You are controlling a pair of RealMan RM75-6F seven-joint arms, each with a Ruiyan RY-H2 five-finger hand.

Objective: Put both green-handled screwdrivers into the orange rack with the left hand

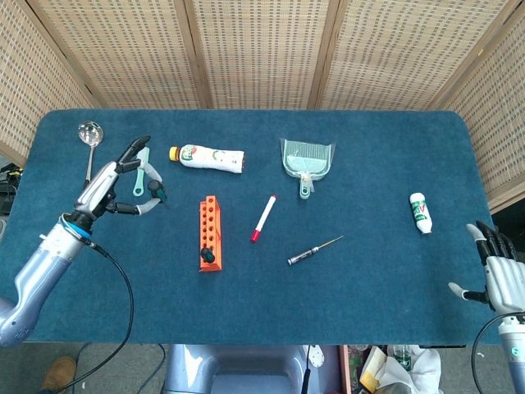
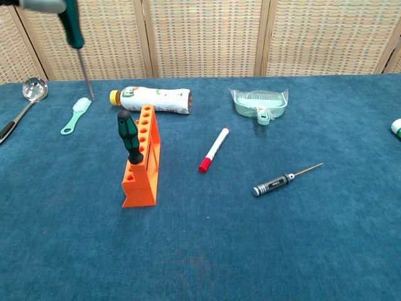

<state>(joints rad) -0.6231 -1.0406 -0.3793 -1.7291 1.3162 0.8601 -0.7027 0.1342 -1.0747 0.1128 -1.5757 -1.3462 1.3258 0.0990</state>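
- The left hand (image 1: 115, 187) is up in the air and pinches a green-handled screwdriver (image 2: 76, 39) between its thumb and a finger, while its other fingers are spread out.
- That screwdriver hangs nearly straight down, with its metal tip pointing at the table (image 1: 344, 287).
- Right under and just behind the hand lies a light green toothbrush (image 2: 75, 115).
- A little to the hand's left lies a metal ladle (image 1: 89, 156) with a black handle.
- To the hand's right stands the orange rack (image 2: 143, 159), close by.
- The other green-handled screwdriver (image 2: 130, 138) already stands in the rack's near end, handle up.
- Behind the rack lies a white bottle (image 2: 152, 99) with a yellow cap, on its side.
- Further right from the hand lies a red and white marker (image 2: 213, 149).
- Past the marker lies a thin black screwdriver (image 2: 285, 179).
- Behind those sits a small green dustpan (image 2: 260, 102).
- Far away at the right side lies a little white bottle (image 1: 420, 212).
- The right hand (image 1: 499, 272) hovers over the far right edge of the table, holding nothing, fingers apart.
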